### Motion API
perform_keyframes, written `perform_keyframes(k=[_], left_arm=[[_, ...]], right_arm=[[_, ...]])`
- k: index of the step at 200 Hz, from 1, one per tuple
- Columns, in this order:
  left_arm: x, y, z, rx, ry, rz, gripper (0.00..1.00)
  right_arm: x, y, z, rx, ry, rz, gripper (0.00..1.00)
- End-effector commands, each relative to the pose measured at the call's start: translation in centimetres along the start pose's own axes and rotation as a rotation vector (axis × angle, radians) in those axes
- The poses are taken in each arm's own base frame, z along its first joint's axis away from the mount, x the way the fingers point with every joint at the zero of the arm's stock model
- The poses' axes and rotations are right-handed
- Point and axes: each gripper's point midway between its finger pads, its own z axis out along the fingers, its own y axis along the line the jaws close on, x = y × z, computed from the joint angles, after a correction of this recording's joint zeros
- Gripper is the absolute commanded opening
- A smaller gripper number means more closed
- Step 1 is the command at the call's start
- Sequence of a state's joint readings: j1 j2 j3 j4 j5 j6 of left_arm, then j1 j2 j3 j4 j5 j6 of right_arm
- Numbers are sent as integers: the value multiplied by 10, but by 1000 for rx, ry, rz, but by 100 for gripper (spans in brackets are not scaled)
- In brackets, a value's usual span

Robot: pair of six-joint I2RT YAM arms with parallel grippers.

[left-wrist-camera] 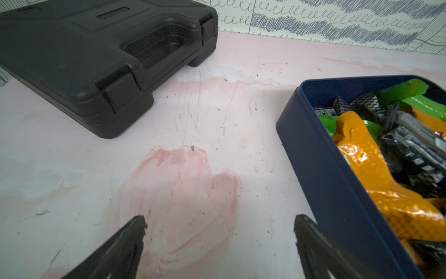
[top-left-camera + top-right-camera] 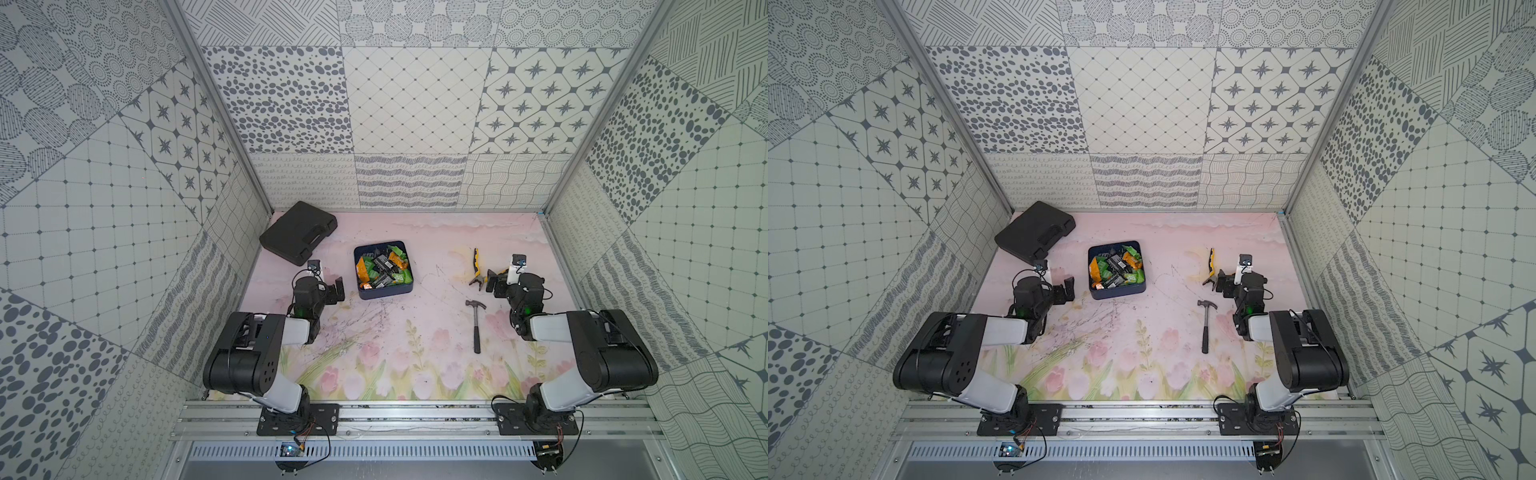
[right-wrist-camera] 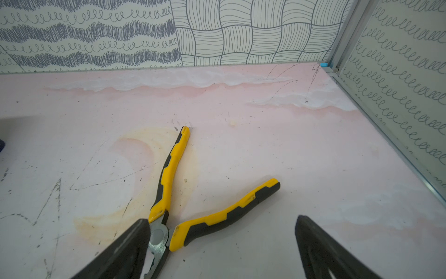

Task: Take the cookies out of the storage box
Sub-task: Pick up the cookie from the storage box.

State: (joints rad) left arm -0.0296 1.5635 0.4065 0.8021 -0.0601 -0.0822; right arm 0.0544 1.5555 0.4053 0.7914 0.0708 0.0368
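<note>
From above, in both top views, the shallow navy blue square tin storage box [image 2: 384, 294] sits mid-way across the pink flowered tabletop [image 2: 415, 365]. It is heaped with the cookies [image 2: 381, 270], crinkly green, orange and black packets, none lifted out yet. The left gripper [image 2: 333, 291] hovers just beside the box's left wall, which I'd say makes it the handier arm for a first pick. The right gripper [image 2: 493, 282] hangs by the yellow-handled steel pliers [image 2: 476, 259], with a black-handled claw hammer [image 2: 477, 328] nearer the arm's base. A black moulded plastic case [image 2: 298, 237] lies back left.

The left wrist view shows two dark fingers [image 1: 128, 244] spread wide over bare table, the box wall close to one.

The right wrist view shows wide, empty jaws too, over the pliers' head.
</note>
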Motion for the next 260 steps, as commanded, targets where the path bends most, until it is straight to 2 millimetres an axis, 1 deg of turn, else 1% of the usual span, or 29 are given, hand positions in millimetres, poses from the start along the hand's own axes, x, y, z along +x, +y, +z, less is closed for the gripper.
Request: perform_keyframes(k=[1, 16, 27, 50, 55, 71, 82, 94, 103, 111, 125, 127, 131, 139, 156, 175, 195, 206, 223, 226, 240, 260], left_arm=[[-9, -3, 1, 14, -33, 18, 99], [-11, -8, 0, 41, -39, 32, 99], [-16, -12, -5, 60, -40, 40, 98], [-32, -15, -21, 68, -29, 36, 98], [-38, -16, -25, 74, -38, 36, 98], [-50, -23, -39, 110, -46, 39, 97], [-58, -27, -48, 126, -42, 27, 96], [-61, -31, -56, 150, -9, -6, 95], [-64, -35, -61, 167, 18, -47, 94], [-67, -37, -66, 180, 45, -86, 93], [-70, -41, -73, 185, 101, -168, 92], [-71, -41, -74, 186, 110, -183, 92], [-71, -42, -75, 188, 129, -221, 91], [-73, -48, -78, 206, 161, -277, 89], [-71, -58, -82, 196, 254, -368, 87], [-68, -77, -86, 164, 336, -382, 84], [-66, -87, -86, 114, 392, -417, 80], [-64, -90, -85, 96, 421, -458, 76], [-62, -95, -83, 77, 459, -496, 73], [-57, -94, -84, 63, 481, -502, 72], [-51, -93, -84, 37, 522, -521, 69], [-40, -84, -88, -44, 568, -569, 59]], right_arm=[[-15, 0, 1, -6, -53, -2, 98], [-15, 0, 1, -5, -55, -2, 98], [-21, 2, -3, -19, -65, -5, 98], [-43, 11, -25, -68, -105, -31, 98], [-49, 10, -30, -66, -118, -30, 98], [-69, 8, -50, -54, -164, -11, 98], [-82, 4, -62, -40, -181, 45, 98], [-91, 1, -71, -33, -132, 137, 98], [-87, -3, -78, -6, -49, 230, 98], [-84, -4, -81, 0, -22, 290, 98], [-78, 8, -85, -71, 14, 306, 98], [-87, 10, -86, -80, 3, 314, 98], [-89, 12, -88, -91, 10, 335, 97], [-88, 15, -89, -105, 38, 381, 94], [-84, 28, -94, -164, 109, 461, 86], [-79, 47, -97, -216, 190, 518, 79], [-78, 80, -101, -273, 251, 485, 76], [-79, 103, -104, -306, 263, 428, 74], [-83, 139, -103, -359, 272, 349, 73], [-84, 146, -103, -373, 274, 337, 72], [-86, 179, -102, -430, 289, 287, 69], [-91, 225, -100, -509, 306, 223, 66]])
